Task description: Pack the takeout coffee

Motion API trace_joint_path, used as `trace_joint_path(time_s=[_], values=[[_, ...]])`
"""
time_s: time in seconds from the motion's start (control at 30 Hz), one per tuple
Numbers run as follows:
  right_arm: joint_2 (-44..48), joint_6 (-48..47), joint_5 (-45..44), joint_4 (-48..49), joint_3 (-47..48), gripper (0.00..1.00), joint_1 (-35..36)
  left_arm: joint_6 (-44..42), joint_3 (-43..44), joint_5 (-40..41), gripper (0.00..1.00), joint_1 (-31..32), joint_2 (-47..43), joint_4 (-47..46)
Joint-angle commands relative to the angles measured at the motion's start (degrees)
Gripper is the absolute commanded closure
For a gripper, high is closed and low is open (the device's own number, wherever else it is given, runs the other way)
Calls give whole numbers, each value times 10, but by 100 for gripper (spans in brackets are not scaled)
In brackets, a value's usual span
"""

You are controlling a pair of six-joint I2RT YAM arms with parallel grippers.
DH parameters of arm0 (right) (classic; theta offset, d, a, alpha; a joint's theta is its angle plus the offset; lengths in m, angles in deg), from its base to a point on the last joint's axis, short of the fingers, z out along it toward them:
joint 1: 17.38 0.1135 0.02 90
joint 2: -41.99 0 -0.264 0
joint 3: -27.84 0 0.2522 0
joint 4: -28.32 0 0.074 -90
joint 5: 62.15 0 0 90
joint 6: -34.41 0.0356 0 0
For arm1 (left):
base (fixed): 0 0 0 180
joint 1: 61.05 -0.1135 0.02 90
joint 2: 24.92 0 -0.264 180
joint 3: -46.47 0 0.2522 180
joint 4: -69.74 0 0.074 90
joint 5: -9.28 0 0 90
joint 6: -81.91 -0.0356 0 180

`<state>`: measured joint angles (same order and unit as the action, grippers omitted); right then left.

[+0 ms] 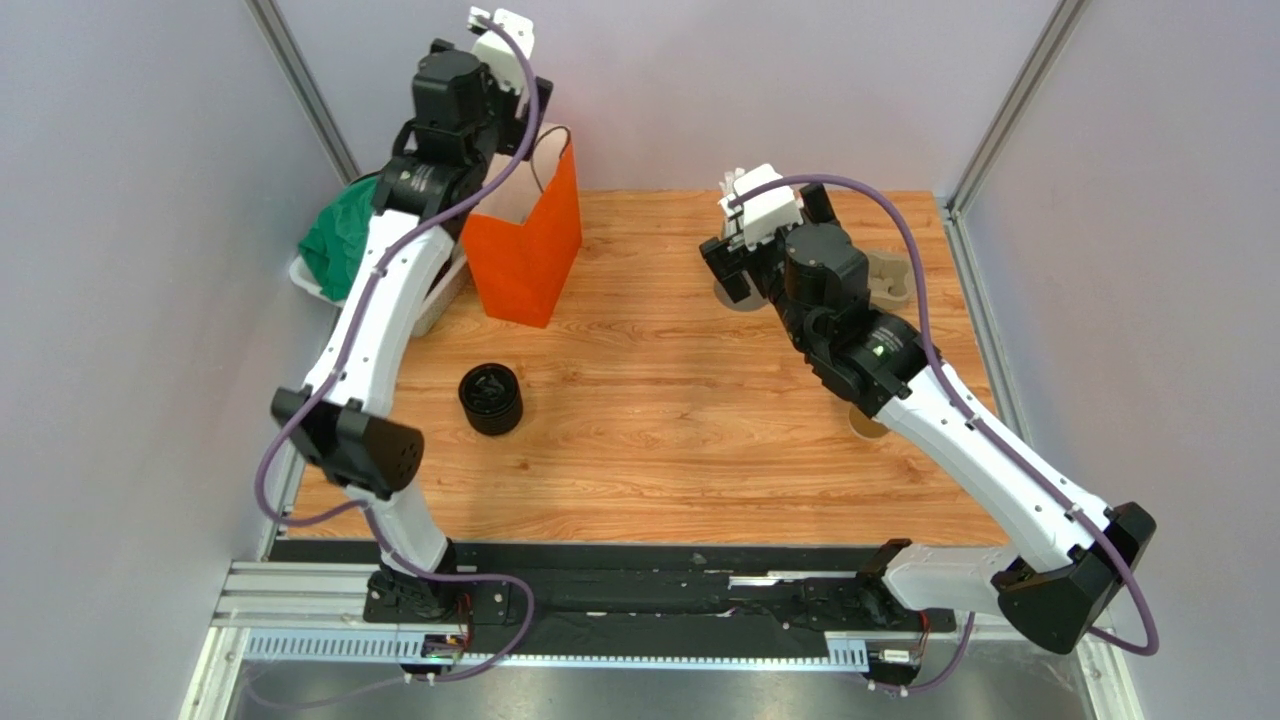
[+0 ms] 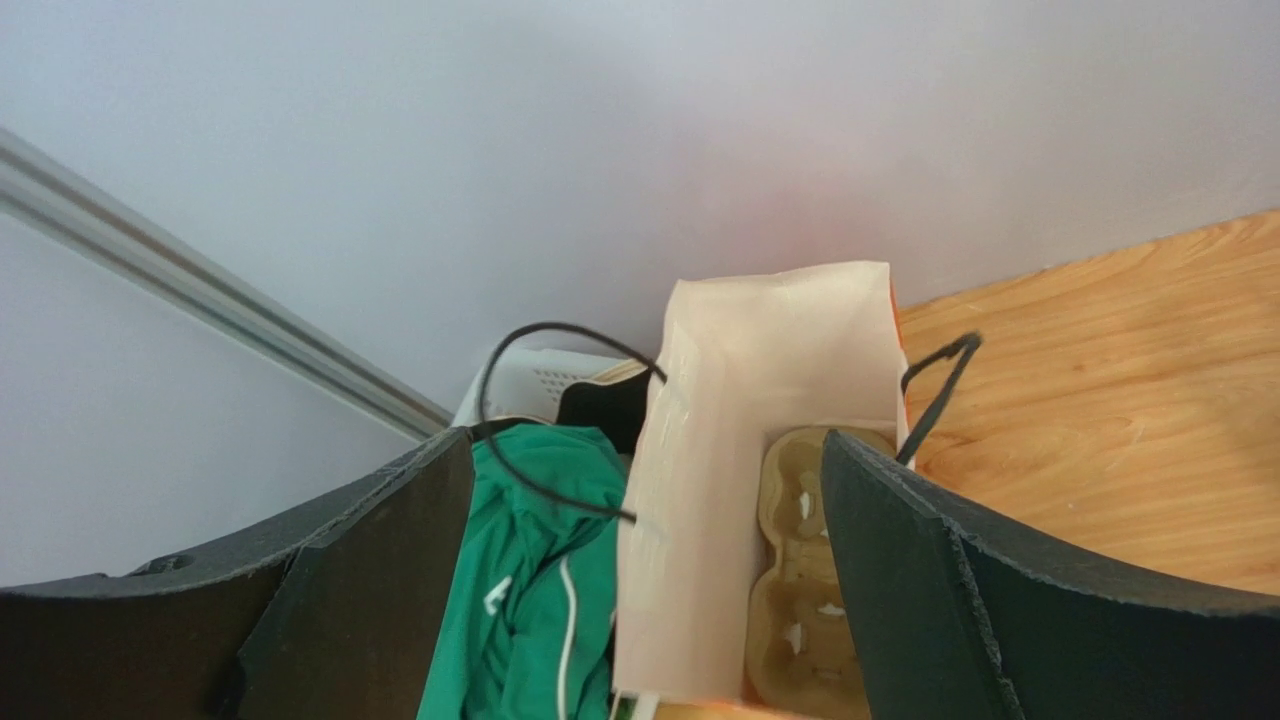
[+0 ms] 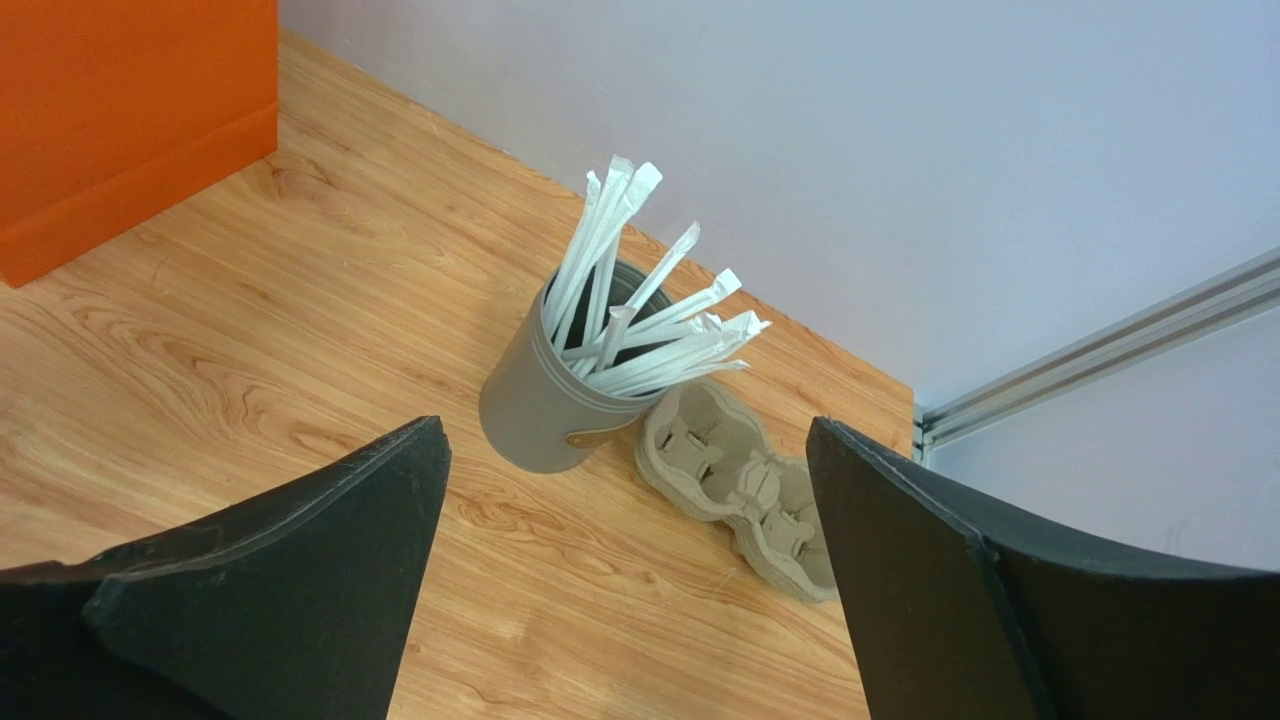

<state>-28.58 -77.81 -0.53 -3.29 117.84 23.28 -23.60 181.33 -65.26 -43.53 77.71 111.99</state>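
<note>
- Coffee: a tan cup shows in the top view, on the table, partly hidden under the right arm. A black round thing (image 1: 490,399) sits on the table (image 1: 676,450), well short of the left claw (image 2: 646,495), toward the arm bases.
- The left claw is released and empty, right above the open bag (image 2: 751,345).
- A carrier (image 2: 796,600) lies inside the bag, under that claw; its sockets look unfilled.
- The right claw (image 3: 624,450) is also released and empty, with the straw cup (image 3: 549,398) and a spare carrier (image 3: 736,480) just ahead.
- Likely done: carrier bagged. Likely left: lidding the cup and seating it in the carrier.
</note>
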Motion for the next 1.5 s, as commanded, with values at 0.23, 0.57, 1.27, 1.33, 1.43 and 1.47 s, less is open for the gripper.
trace_joint_path(time_s=[0.23, 0.57, 1.27, 1.33, 1.43, 1.47], values=[[87, -23, 74, -50, -15, 3, -32, -36, -296, -112, 5, 1, -279, -43], [138, -4, 160, -200, -63, 11, -227, -130, -430, -225, 4, 1, -447, 137], [159, 45, 249, -275, -184, 46, -335, -59, -648, -257, 2, -13, -698, 202], [162, 44, 246, -270, -193, 48, -335, -56, -644, -260, 2, -16, -694, 199], [155, 45, 240, -266, -197, 52, -335, -51, -640, -273, 2, -23, -684, 195], [153, 46, 239, -266, -197, 55, -335, -51, -640, -275, 2, -25, -684, 194]])
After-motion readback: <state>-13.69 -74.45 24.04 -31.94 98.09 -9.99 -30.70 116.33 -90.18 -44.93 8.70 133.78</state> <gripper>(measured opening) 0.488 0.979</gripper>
